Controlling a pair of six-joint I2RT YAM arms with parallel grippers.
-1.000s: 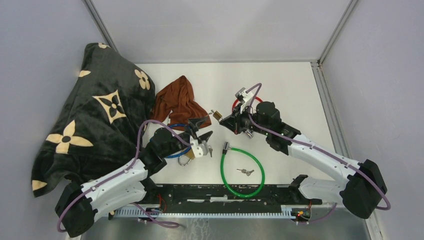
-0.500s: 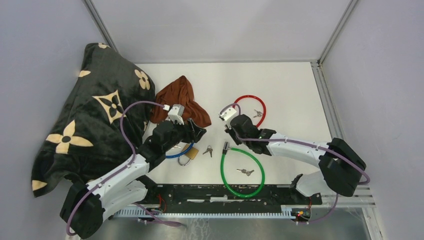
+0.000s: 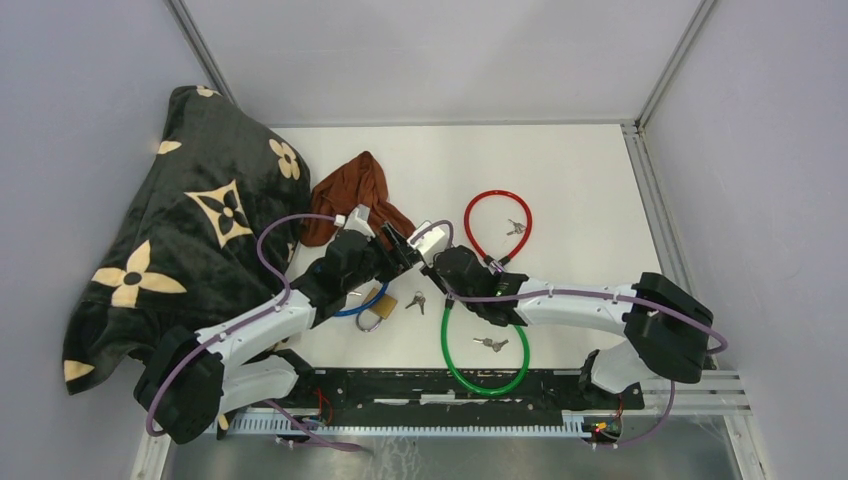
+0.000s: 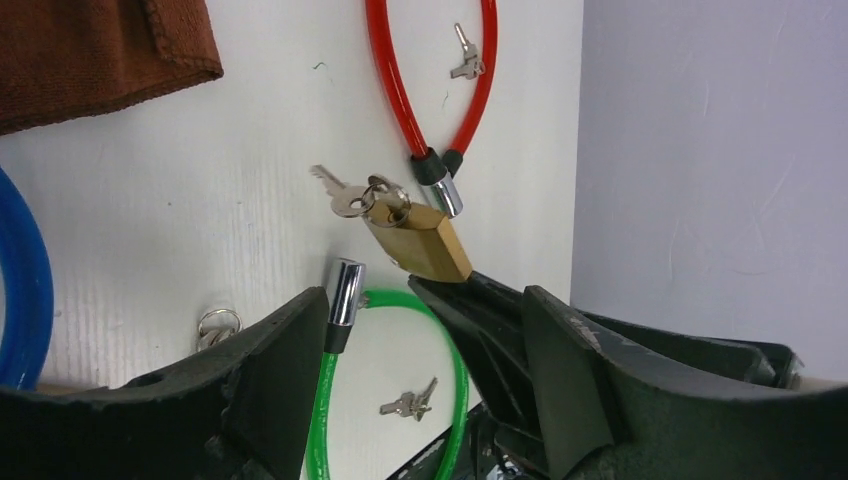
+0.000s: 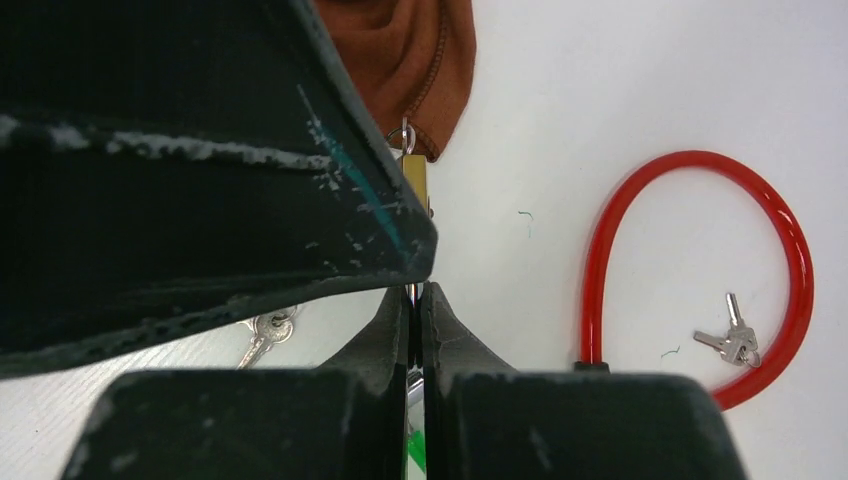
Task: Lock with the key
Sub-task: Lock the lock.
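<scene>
**Padlock pinched by the right gripper, left gripper open around it**

The padlock [image 4: 425, 245] is held by the right gripper [image 3: 432, 255], whose fingers are pressed together on its shackle end. It is held near the middle of the surface [image 3: 580, 180], between the brown cloth [image 3: 355, 200] on the left and the red cable lock [image 3: 497, 225] on the right. A bunch of keys [image 4: 350, 197] is seen at the padlock's free end; whether a key is fully seated in the keyhole cannot be told. In the right wrist view only a thin brass edge of the padlock is shown beyond the closed fingertips.

The left gripper [image 3: 405, 243] is brought right up against the right one, with its fingers [image 4: 270, 340] spread wide. The padlock is framed between them in the left wrist view, and no contact with it is seen.

A second padlock [image 3: 378, 303] is seen lying on the surface beside a blue cable lock [image 3: 350, 308], nearer the arm bases, with loose keys just to its right. A green cable lock [image 3: 485, 340] lies at the near edge. A dark patterned blanket [image 3: 170, 230] is heaped at the far left.
</scene>
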